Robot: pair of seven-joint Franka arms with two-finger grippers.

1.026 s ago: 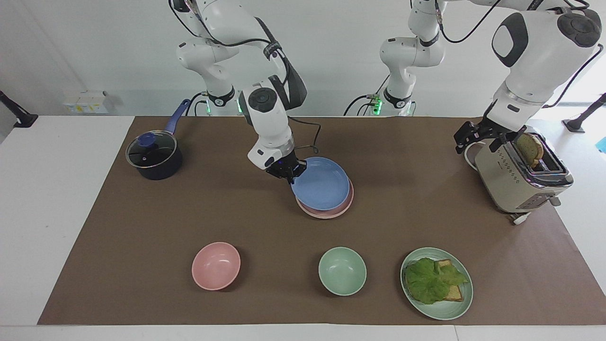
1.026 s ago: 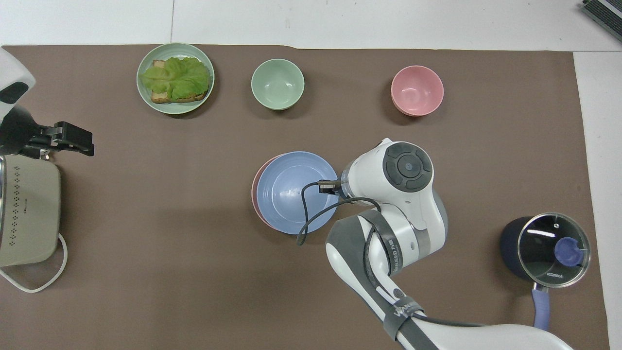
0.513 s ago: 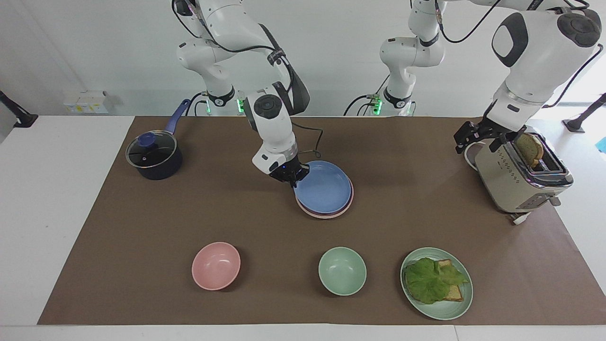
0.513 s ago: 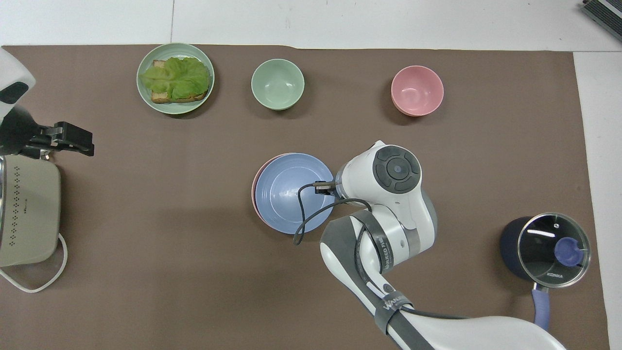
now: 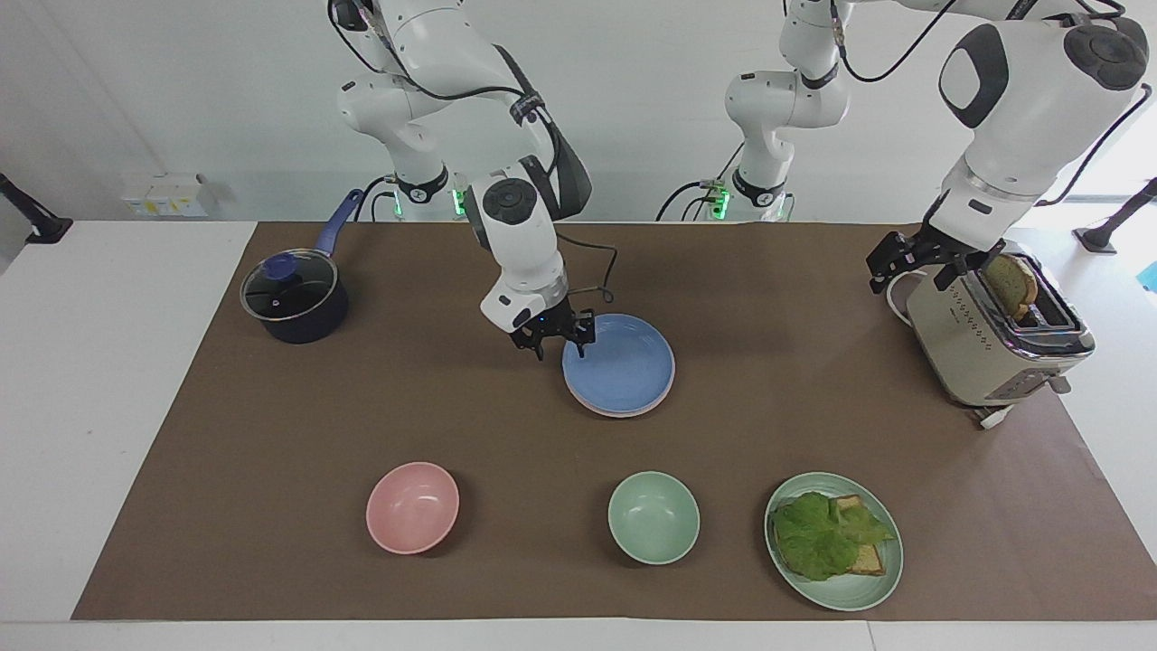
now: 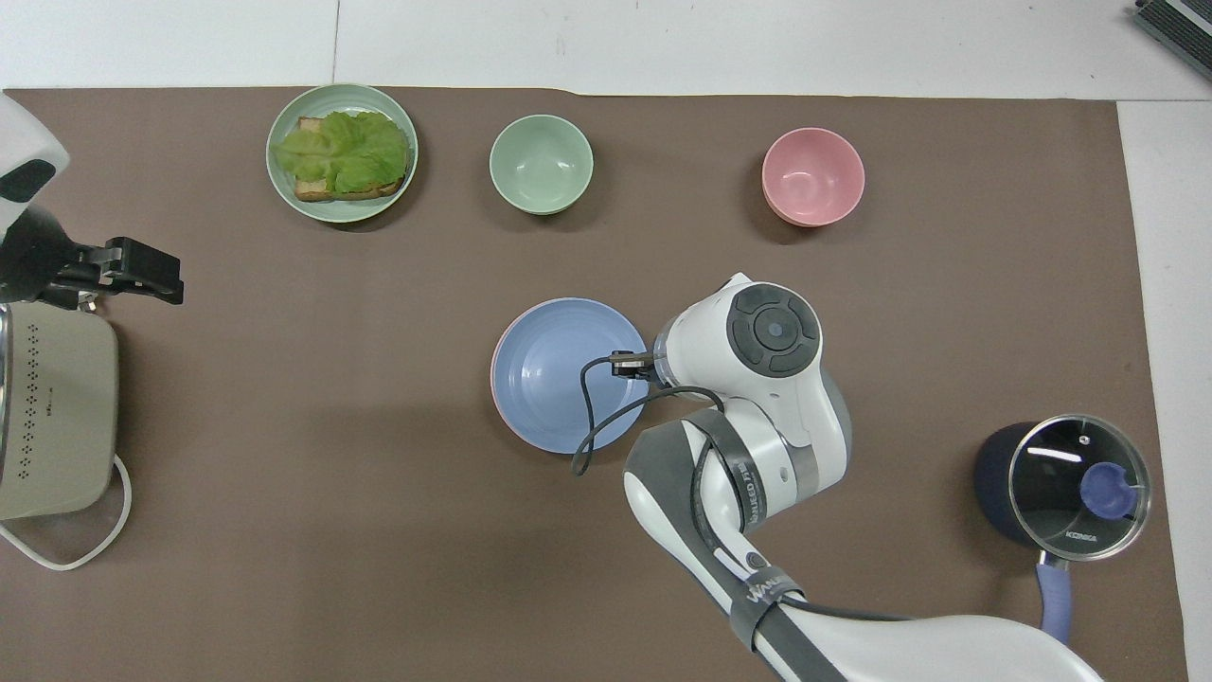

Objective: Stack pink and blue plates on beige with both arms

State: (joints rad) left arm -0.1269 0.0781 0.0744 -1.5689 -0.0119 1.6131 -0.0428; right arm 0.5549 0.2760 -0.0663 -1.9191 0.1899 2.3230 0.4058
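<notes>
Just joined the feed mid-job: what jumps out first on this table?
The blue plate lies mid-mat on top of the pink plate, whose rim just peeks out beneath; the right gripper, fingers apart, sits at the stack's edge nearest the saucepan. The left gripper waits open over the toaster at its own end of the table.

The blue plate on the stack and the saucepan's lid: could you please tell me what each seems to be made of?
Blue plate: probably plastic or melamine, possibly glazed ceramic; its colour is flat and even with a few small bright glints. Saucepan lid: apparently clear glass within a shiny metal rim, since the dark pan inside shows through and bright streaks reflect off it; its blue knob looks like plastic.
</notes>
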